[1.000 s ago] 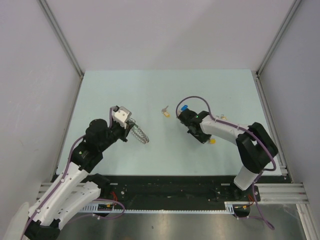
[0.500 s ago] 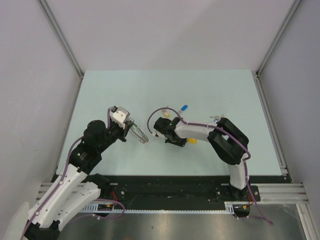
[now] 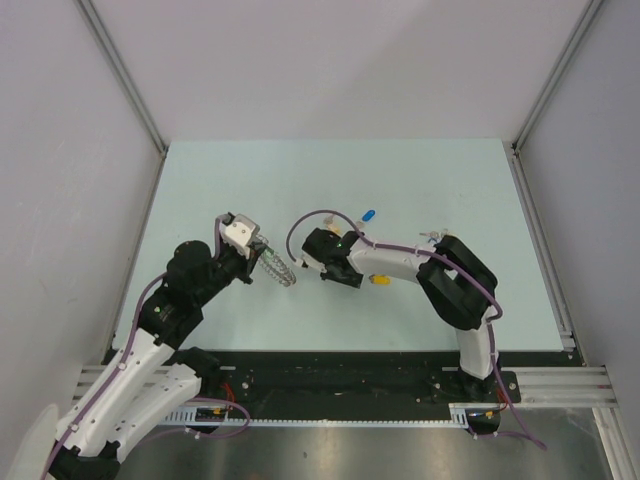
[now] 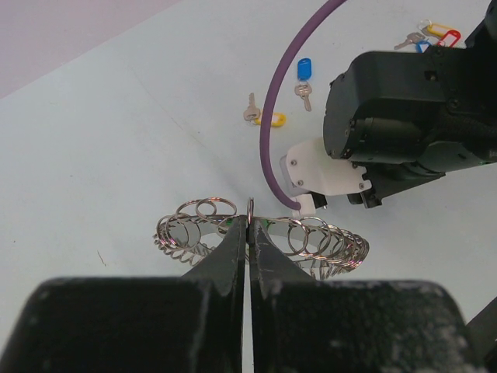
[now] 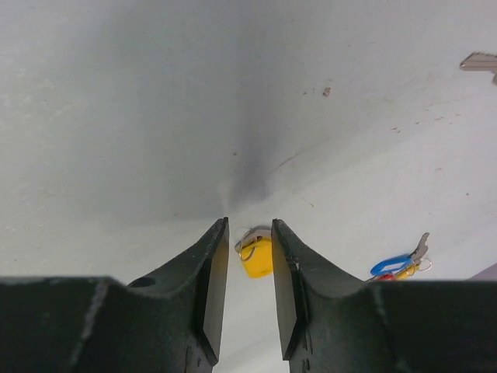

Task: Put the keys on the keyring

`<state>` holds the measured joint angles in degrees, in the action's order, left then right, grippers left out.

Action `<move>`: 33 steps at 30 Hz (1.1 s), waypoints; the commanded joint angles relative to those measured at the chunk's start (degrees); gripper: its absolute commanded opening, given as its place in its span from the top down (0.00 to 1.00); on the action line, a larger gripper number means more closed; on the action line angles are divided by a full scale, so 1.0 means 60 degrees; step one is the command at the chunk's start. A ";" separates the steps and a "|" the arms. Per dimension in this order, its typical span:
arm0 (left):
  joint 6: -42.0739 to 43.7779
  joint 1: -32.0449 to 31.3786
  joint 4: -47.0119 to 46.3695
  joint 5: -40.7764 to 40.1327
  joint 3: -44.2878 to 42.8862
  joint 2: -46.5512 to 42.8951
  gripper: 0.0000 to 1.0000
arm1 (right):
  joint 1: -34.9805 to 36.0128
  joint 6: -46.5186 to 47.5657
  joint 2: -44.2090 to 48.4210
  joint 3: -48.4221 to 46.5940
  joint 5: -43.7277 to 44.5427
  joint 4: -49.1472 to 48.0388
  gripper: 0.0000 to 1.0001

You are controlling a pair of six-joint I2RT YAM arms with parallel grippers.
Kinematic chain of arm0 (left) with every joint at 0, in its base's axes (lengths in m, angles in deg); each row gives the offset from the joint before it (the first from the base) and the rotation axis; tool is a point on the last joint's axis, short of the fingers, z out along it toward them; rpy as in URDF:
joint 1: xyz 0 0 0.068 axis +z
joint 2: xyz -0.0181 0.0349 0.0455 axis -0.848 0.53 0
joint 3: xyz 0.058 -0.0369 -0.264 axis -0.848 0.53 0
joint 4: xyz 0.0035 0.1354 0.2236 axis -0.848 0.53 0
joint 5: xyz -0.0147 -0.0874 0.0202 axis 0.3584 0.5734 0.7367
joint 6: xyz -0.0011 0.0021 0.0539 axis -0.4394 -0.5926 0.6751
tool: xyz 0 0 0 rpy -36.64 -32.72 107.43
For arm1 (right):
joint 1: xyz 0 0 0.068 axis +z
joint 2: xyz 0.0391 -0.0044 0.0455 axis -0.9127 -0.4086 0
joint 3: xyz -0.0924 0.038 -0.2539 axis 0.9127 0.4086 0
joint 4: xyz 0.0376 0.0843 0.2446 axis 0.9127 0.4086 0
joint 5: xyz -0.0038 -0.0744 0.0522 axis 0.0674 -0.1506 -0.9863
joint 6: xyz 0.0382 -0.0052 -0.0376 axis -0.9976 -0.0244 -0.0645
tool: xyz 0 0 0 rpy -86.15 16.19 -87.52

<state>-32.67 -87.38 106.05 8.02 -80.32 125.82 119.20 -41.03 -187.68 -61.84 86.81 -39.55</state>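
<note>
My left gripper [image 3: 262,258] is shut on the keyring [image 3: 281,269] and holds it off the table. In the left wrist view the closed jaws [image 4: 250,223] pinch the wire, and the silver loops [image 4: 260,237] fan out to both sides. My right gripper [image 3: 318,258] sits just right of the keyring. In the right wrist view its narrowly spaced fingers [image 5: 248,229] are open over a key; its yellow tag [image 5: 258,258] and small ring show between the tips. Its blade is hidden.
A blue-tagged key [image 3: 368,214] and a yellow-tagged key [image 4: 265,118] lie loose on the table behind the right wrist. A small bunch of coloured-tag keys [image 3: 436,237] lies further right. A purple cable [image 4: 272,116] loops above the right wrist. Grey walls enclose the table.
My right arm has swung left from near the blue-tagged key to just beside the keyring, its elbow folding in. My left gripper and the keyring have barely moved.
</note>
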 commanded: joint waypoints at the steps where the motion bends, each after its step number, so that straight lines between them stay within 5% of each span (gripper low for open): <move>1: 0.0188 -0.0024 -0.0697 -0.0045 -0.0015 -0.0204 1.00 | -0.0243 -0.0247 0.1148 -0.0178 -0.0459 -0.0339 0.64; 13: 0.0232 -0.0024 -0.0799 -0.0089 0.0044 -0.0190 1.00 | -0.1811 0.0103 0.3962 0.3116 -0.3083 -0.2741 0.64; 33: 0.0246 -0.0024 -0.0770 -0.0060 0.0059 -0.0117 1.00 | -0.1475 0.0470 0.2879 0.3265 -0.2863 -0.2903 0.68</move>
<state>-32.21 -87.38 105.64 7.98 -79.53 125.41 109.74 -39.21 -169.56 -42.21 69.94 -55.79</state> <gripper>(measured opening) 0.009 0.306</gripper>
